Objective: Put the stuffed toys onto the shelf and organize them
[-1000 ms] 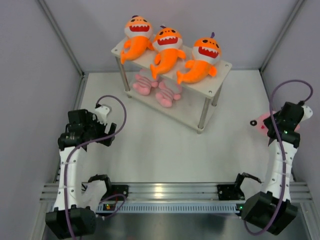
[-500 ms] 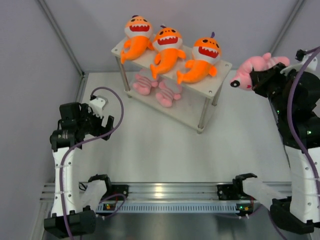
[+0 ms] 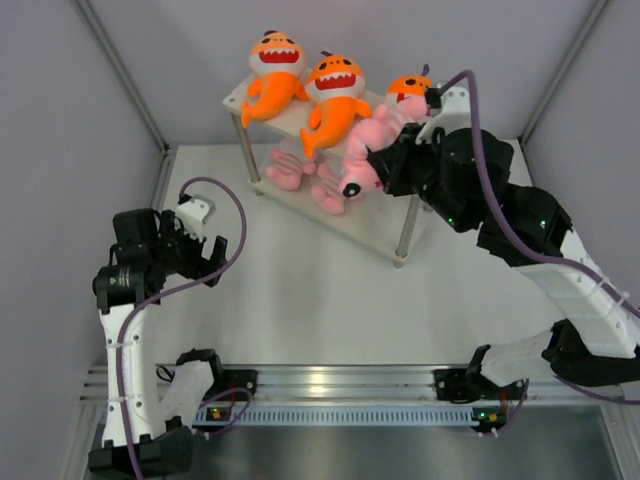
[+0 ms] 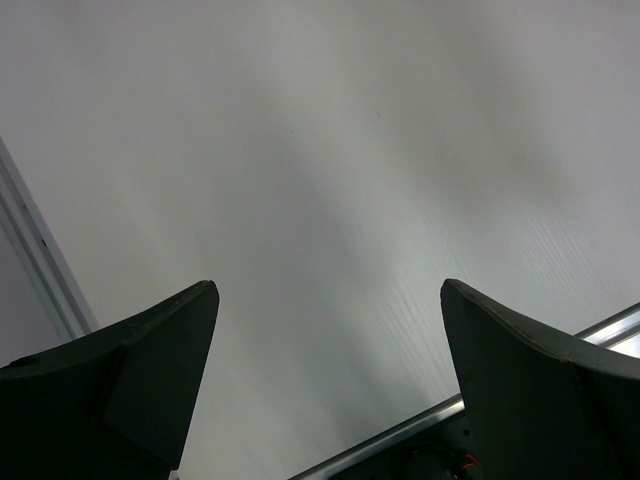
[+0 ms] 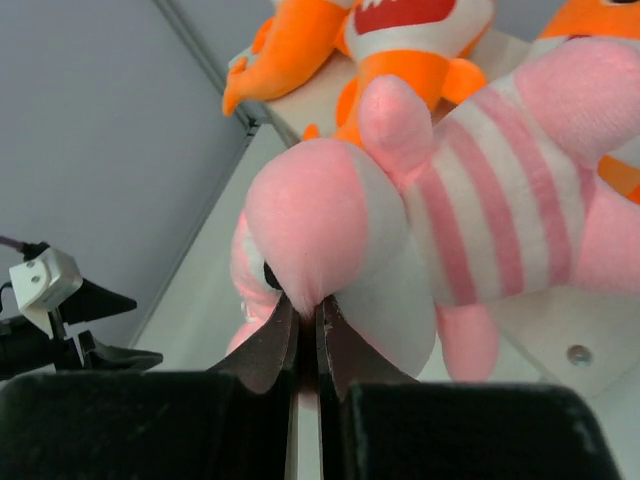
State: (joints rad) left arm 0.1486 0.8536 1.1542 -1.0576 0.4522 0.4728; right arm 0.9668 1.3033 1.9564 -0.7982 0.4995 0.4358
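Three orange shark plushes lie on the top tier of the white shelf (image 3: 372, 228): left (image 3: 275, 72), middle (image 3: 335, 98), and right (image 3: 408, 90), which is partly hidden. Two pink striped plushes (image 3: 286, 170) (image 3: 334, 192) lie on the lower tier. My right gripper (image 3: 378, 165) (image 5: 308, 305) is shut on the third pink striped plush (image 3: 368, 148) (image 5: 490, 210), pinching its head and holding it in the air at the front of the shelf's right half. My left gripper (image 3: 205, 250) (image 4: 330, 300) is open and empty above the table at the left.
The enclosure has grey walls on both sides and at the back. The shelf stands at an angle at the back of the table on thin metal legs (image 3: 405, 235). An aluminium rail (image 3: 330, 385) runs along the near edge.
My right arm swung from the right wall leftward to the shelf, carrying the pink plush. My left arm shifted only slightly.
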